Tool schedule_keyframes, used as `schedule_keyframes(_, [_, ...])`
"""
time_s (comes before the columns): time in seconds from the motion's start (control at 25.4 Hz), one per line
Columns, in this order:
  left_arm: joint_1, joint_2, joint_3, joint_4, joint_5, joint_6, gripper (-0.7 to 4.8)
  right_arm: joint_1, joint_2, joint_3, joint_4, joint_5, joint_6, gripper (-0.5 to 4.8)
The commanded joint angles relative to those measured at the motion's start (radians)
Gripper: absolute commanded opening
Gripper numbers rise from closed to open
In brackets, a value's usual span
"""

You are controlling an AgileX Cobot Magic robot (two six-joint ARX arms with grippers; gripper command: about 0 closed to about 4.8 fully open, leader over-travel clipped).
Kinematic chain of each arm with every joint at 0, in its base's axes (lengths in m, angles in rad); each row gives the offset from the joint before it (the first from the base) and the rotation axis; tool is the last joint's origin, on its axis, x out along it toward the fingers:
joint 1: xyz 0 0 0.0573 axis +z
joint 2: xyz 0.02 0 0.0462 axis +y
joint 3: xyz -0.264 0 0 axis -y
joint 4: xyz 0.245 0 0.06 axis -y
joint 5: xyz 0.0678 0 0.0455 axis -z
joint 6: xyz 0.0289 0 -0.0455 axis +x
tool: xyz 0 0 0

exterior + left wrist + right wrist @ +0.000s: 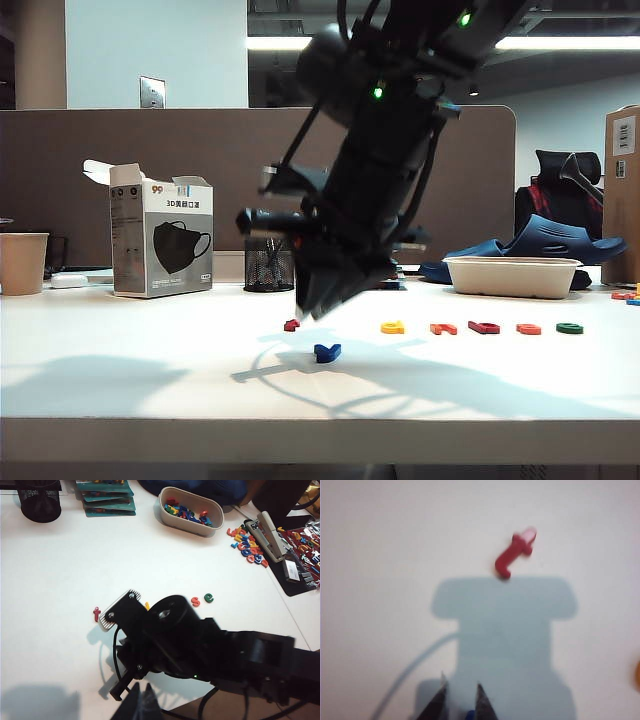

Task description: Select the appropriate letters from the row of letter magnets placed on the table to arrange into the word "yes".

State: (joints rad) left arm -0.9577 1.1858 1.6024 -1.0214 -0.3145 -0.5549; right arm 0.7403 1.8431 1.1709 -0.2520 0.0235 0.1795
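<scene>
Letter magnets: the blue Y (327, 352) lies flat on the table (120, 380), set at 5 o'clock from the dark red letter (291, 325) and nearer the front edge than the row. This placement is judged to start a separate line for the word, clear of the unused letters.

The right gripper (312, 308) hangs just above the blue Y at its 11 o'clock, pointing down. In the right wrist view its fingertips (439, 704) stand narrowly apart with a sliver of blue between them, and they hold nothing. The narrow gap suits so thin a part.

The row runs toward 3 o'clock: yellow letter (392, 327), orange letter (443, 328), crimson letter (484, 327), orange-red letter (528, 328), green letter (569, 327). The last two are untouched, so two placements remain, judged to go at 3 o'clock of the blue Y.

The left gripper (141, 707) shows only as a dark wedge at the edge of its own view, high over the table. It is shut and holds nothing
</scene>
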Motion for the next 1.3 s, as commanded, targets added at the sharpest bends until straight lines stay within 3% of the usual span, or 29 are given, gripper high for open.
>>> schedule_keyframes(0.04, [0.0, -0.002, 0.003, 0.005, 0.004, 0.001, -0.05, -0.006, -0.046, 0.005, 0.025, 0.0, -0.006, 0.67])
schedule_keyframes(0.32, [0.0, -0.002, 0.003, 0.006, 0.004, 0.001, -0.05, -0.058, -0.136, 0.005, -0.031, 0.031, -0.015, 0.67])
schedule_keyframes(0.47, [0.0, -0.002, 0.003, 0.006, 0.004, 0.001, -0.05, -0.142, -0.207, 0.005, -0.15, 0.072, -0.015, 0.68])
schedule_keyframes(0.63, [0.0, -0.002, 0.003, 0.006, 0.004, 0.001, -0.05, -0.205, -0.243, 0.006, -0.232, 0.08, -0.015, 1.17])
schedule_keyframes(0.79, [0.0, -0.002, 0.003, 0.006, 0.004, 0.001, -0.05, -0.264, -0.264, 0.014, -0.319, 0.08, -0.015, 1.18])
schedule_keyframes(0.95, [0.0, -0.002, 0.003, 0.006, 0.004, 0.001, -0.05, -0.322, -0.266, 0.071, -0.43, 0.084, -0.015, 1.53])
schedule_keyframes(1.3, [0.0, -0.002, 0.003, 0.006, 0.004, 0.001, -0.05, -0.452, -0.265, 0.216, -0.558, 0.079, -0.016, 1.65])
